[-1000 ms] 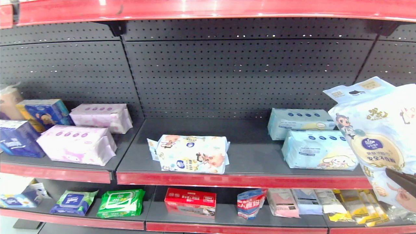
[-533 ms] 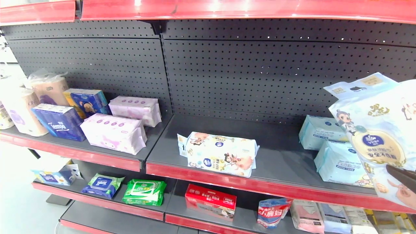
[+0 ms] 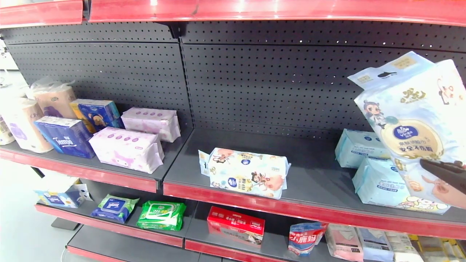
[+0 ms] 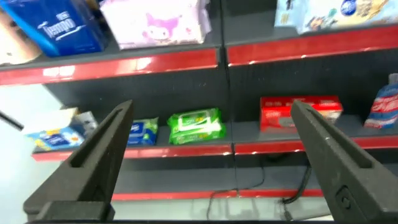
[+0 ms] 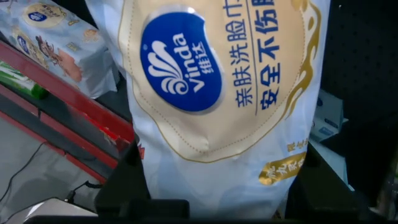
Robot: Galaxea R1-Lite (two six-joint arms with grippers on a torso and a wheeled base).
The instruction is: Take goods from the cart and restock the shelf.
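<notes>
A tall pale-blue tissue pack [image 3: 411,123] with cartoon print hangs upright in front of the shelf's right end, above the middle shelf board [image 3: 313,171]. My right gripper [image 3: 444,174] is shut on the pack's lower part; in the right wrist view the tissue pack [image 5: 217,99] sits between both dark fingers [image 5: 124,183]. A matching cartoon pack [image 3: 247,173] lies flat at the board's front centre. My left gripper [image 4: 211,162] is open with nothing in it, low down facing the lower shelves.
Two light-blue packs [image 3: 378,180] lie under and behind the held pack. Pink packs [image 3: 127,149] and blue boxes [image 3: 65,136] fill the left bay. Bare board lies between the centre pack and the light-blue ones. The lower shelf holds green wipes [image 3: 160,214] and a red box [image 3: 236,225].
The head camera swung at first, shifting the whole picture to the right. Since then my right gripper has lifted the tissue pack higher and slightly left.
</notes>
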